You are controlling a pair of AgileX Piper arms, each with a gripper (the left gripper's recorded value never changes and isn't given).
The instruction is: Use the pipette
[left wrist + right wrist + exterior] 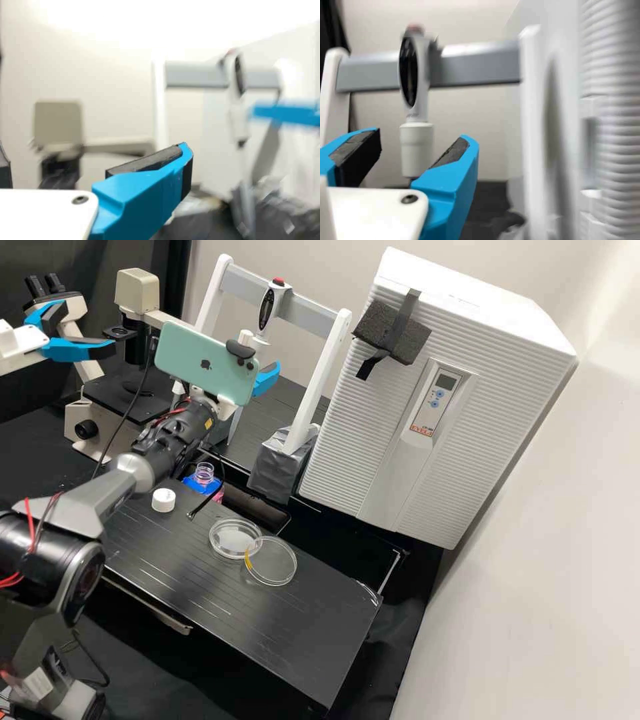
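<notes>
Presently, right claw [417, 140] spread beside hung pipette [412, 75], left claw [83, 323] likewise spread

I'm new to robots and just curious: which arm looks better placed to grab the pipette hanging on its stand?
The right, I'd say. Its open right gripper has the pipette between its fingers, on the white stand. The left gripper sits off by the microscope, open and holding nothing.
</notes>
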